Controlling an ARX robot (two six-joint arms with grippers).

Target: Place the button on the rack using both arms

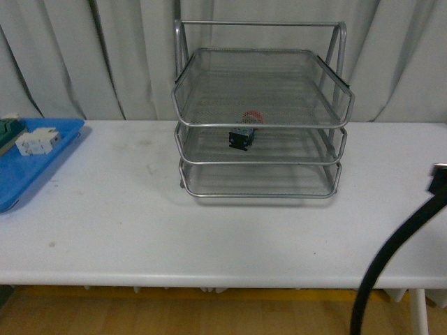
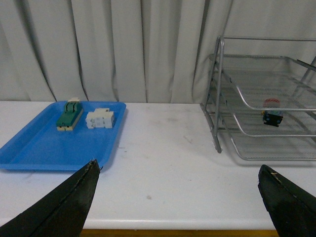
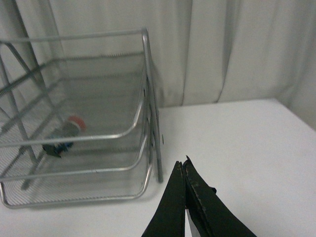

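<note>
Two claws are clear: my left claw (image 2: pixel 177 200) apart, right claw (image 3: pixel 185 173) together, since the button (image 1: pixel 242 135) sits inside the rack (image 1: pixel 335 85).

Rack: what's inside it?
The button lies on the middle tier of the rack. The top and bottom tiers show nothing through the mesh; the button's underside is hidden.
</note>
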